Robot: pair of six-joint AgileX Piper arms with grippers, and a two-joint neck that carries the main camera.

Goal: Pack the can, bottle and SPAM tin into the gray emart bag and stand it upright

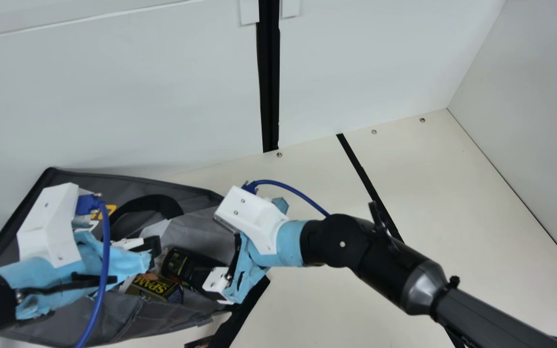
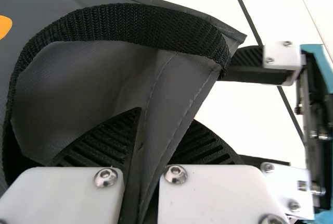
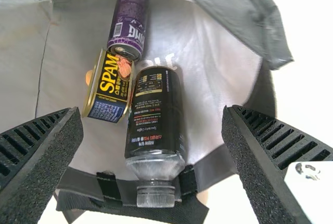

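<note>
At the left of the worktop [image 1: 307,299], the left claw [image 1: 153,252] grips the gray bag [image 1: 107,321] holding can [image 3: 130,21], bottle [image 3: 154,125] and SPAM tin [image 3: 109,86]; the right claw [image 1: 221,263] is open.

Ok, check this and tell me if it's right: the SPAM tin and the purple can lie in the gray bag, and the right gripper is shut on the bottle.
The right gripper isn't shut on the bottle: the right wrist view shows its fingers wide apart. The SPAM tin and purple can do lie in the gray bag.
</note>
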